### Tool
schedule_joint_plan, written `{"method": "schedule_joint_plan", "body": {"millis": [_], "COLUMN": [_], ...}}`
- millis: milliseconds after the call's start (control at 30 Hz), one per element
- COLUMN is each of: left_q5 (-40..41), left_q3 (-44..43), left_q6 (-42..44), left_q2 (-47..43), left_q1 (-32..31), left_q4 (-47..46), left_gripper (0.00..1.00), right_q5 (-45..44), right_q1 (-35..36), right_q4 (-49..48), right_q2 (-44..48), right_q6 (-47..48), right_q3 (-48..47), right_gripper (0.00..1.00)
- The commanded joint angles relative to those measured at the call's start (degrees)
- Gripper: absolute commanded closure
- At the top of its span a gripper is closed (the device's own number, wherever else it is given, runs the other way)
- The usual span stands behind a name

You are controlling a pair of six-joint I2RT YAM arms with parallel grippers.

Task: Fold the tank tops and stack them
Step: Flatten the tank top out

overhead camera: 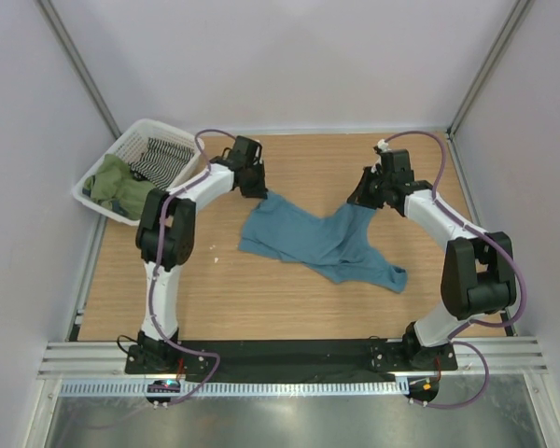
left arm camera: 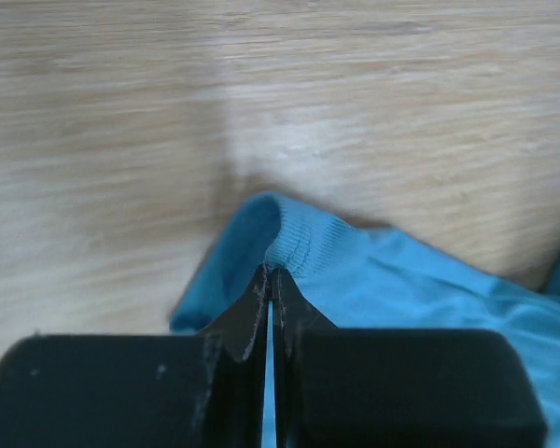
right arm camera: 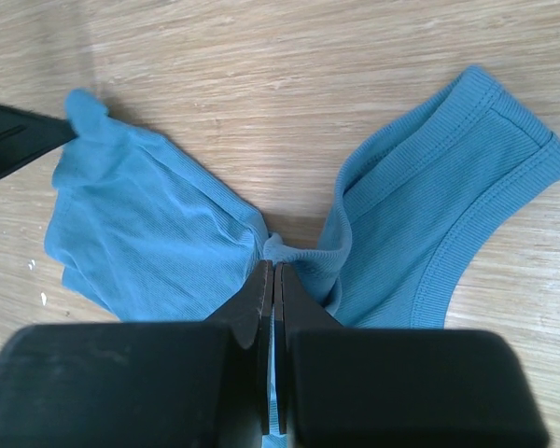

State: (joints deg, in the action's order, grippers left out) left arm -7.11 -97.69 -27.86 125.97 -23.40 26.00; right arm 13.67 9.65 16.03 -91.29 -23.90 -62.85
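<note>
From above: soft teal tank top [overhead camera: 322, 245] sprawled rumpled on the wood-grain tabletop [overhead camera: 215, 299], far corners pinched by left claw [overhead camera: 255, 187] and right claw [overhead camera: 366, 198]; olive-green tank top [overhead camera: 114, 185] bunched in a white slatted basket [overhead camera: 168, 129]. Left wrist: black claw pressed together on a ribbed teal hem over wood grain. Right wrist: clamped on a gathered fold between rumpled body and band-edged strap.

You are working on a light-brown wood-grain tabletop [overhead camera: 261, 308]. One teal-blue ribbed cloth tank top [overhead camera: 308, 238] lies rumpled across the middle of it. The garment's two far corners are raised off the wood, and one end trails toward the near right. A white slatted plastic basket [overhead camera: 107, 157] sits at the far left corner of the tabletop, apart from the tank top.
</note>
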Motion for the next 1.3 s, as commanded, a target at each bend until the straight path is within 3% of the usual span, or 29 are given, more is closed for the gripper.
{"method": "schedule_joint_plan", "body": {"millis": [0, 233, 467, 633, 900, 1067, 1267], "left_q5": [0.26, 2.45, 11.23, 11.43, 8.44, 4.57, 6.32], "left_q3": [1.62, 7.07, 9.88, 15.68, 21.66, 20.79, 21.74], "left_q6": [0.0, -2.38, -3.78, -1.68, 1.84, -0.26, -2.02], "left_q2": [-11.35, -24.09, -40.79, -57.92, -80.15, -84.31, -79.76], "left_q1": [-0.07, -0.07, -0.07, -0.5, -3.94, -3.94, -3.94], "left_q4": [-0.77, -2.88, -2.97, -7.0, -9.65, -9.74, -10.61], "left_gripper": [1.0, 1.0, 1.0, 1.0, 1.0, 1.0, 1.0], "right_q5": [-0.05, -1.89, -1.99, -1.98, -1.46, 2.14, 0.4], "right_q1": [0.02, -0.59, -1.39, -1.39, -1.39, -1.48, -1.48], "right_q4": [0.49, 6.1, 10.16, 4.81, -5.48, -4.61, 0.57], "right_q2": [0.76, 0.23, 3.11, 14.62, 44.84, 50.59, 44.73], "right_q6": [0.0, 0.26, 0.7, 1.49, 3.68, 3.6, 4.39], "right_q3": [-3.94, -16.04, -28.46, -23.82, -8.0, -7.9, -13.17], "right_gripper": [0.99, 0.99, 0.99, 0.99, 0.99, 0.99, 0.99]}}
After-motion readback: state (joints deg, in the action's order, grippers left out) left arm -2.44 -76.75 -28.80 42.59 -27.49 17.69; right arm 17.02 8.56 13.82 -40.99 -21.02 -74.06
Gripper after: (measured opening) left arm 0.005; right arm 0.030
